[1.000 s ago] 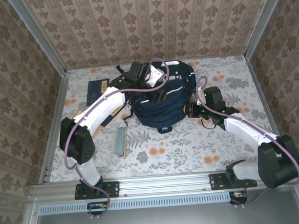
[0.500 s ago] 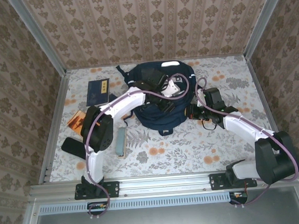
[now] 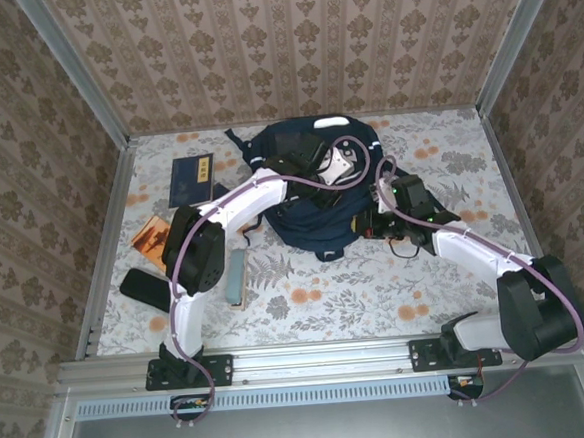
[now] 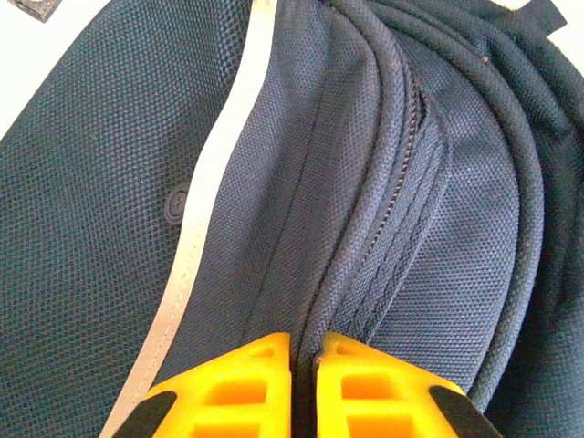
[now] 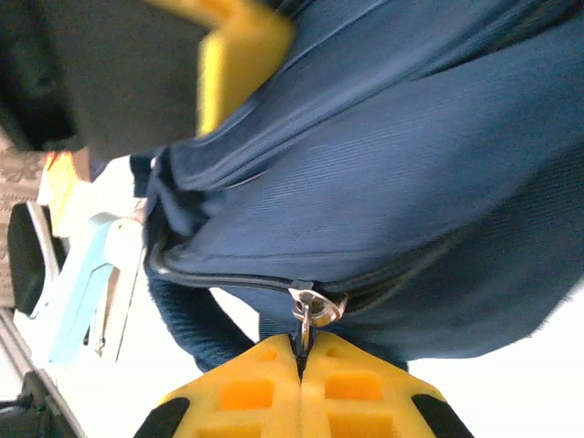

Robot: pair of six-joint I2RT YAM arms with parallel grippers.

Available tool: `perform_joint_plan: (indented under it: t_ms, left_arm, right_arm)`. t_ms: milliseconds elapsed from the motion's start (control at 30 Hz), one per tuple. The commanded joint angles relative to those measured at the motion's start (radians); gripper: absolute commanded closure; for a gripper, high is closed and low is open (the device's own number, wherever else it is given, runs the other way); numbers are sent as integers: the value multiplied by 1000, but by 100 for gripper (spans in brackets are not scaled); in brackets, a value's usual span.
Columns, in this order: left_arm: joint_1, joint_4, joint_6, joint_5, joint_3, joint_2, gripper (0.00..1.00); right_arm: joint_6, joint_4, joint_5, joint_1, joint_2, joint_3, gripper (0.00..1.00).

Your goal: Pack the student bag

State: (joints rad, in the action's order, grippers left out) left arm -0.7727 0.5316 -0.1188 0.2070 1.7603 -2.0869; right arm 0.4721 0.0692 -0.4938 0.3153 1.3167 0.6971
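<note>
**Desk:** Where is the student bag (image 3: 313, 230)?
**Photographer:** Centre-back of the table, under both arms. The left gripper (image 4: 303, 342) is on top, jaws almost together on a fabric ridge beside the zip. The right gripper (image 5: 301, 351), at the bag's right flank, is clamped on the zipper pull (image 5: 311, 308).
**Desk:** Anything hidden?
**Photographer:** The opening, and whatever is inside.

A: The left arm (image 3: 233, 205)?
B: White forearm angled forward and rightward. Yellow plastic fingers (image 4: 235, 394) of the left gripper (image 4: 303, 345) nipped on a seam of the navy-blue fabric backpack (image 4: 91, 228).
A: The right arm (image 3: 475, 251)?
B: Forearm angled forward, leftward. The right gripper (image 5: 301, 356) clamps the small silver zipper pull (image 5: 311, 308).
</note>
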Motion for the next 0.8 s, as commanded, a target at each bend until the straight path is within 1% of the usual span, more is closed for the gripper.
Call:
perform_joint_plan:
  t_ms: [0, 67, 133, 200, 233, 300, 367, 433, 467, 533, 633, 700, 767]
  left_arm:
    - [7, -150, 106, -34, -20, 26, 90]
    - [13, -177, 130, -31, -39, 43, 90]
    - [25, -192, 161, -10, -62, 64, 88]
    - [40, -196, 201, 13, -82, 88, 83]
    - [48, -194, 232, 16, -90, 101, 79]
    - [60, -174, 267, 30, -93, 124, 73]
    - [60, -148, 276, 20, -94, 147, 65]
    - [59, -135, 294, 7, -107, 178, 57]
    - [61, -130, 304, -1, -115, 190, 54]
    - [66, -122, 333, -24, -139, 221, 47]
    - [76, -109, 393, -63, -188, 276, 39]
    - [81, -101, 434, -85, -230, 322, 35]
    - [83, -96, 477, -105, -278, 376, 32]
  right_arm:
    - [71, -116, -107, 88, 7, -23, 100]
    - [125, -178, -109, 120, 23, -31, 100]
    - [170, -216, -89, 130, 26, -41, 100]
    - [190, -188, -27, 126, 8, -46, 100]
    - [191, -148, 20, 121, -4, -43, 98]
    - [196, -72, 93, 93, -22, -37, 88]
    - [215, -56, 97, 54, -49, -50, 73]
    - [252, -62, 96, 14, -105, -74, 54]
    - [272, -60, 104, -3, -133, -81, 48]
    - [327, -27, 144, -45, -191, -88, 40]
    - [403, 51, 204, -101, -232, -77, 30]
    - [442, 96, 208, -126, -221, -55, 27]
    - [476, 134, 205, -135, -193, -26, 26]
